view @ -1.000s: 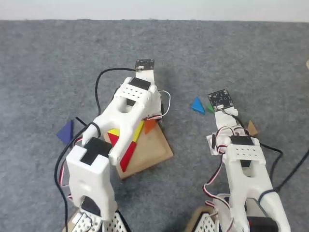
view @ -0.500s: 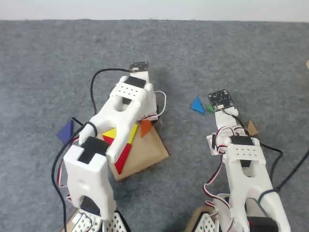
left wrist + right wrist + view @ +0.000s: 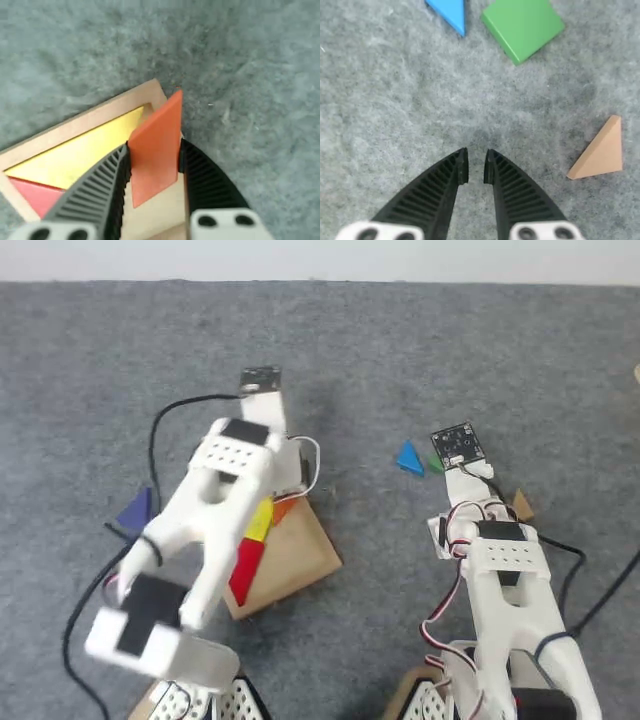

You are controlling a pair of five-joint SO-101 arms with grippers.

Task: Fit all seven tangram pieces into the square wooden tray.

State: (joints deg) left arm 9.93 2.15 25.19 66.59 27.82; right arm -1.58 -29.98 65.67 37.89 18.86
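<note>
Now the left arm has swung over to the left, taking the orange piece with it. The square wooden tray has slid a little left too, its right corner drawn in. That matters: the tray is not fixed, so any sideways push at the rim will likely shift it rather than seat the piece.

The left tool is pinching the orange piece flat between its ribbed jaws. The piece hangs over the far corner of the tray, just beyond the yellow piece, with the red piece lying nearer. The orange one is not down flat yet. It is held about level, broad face up, its long axis running away from the tool toward that far corner, and its leading point pokes out past the rim over the grey counter. To my eye it needs pulling back inside the rim.

Over on the right, the right tool hovers with jaws all but pressed together, gripping nothing. The blue triangle and green piece lie beyond it, the tan triangle to its right. A dark blue triangle waits left of the tray.
</note>
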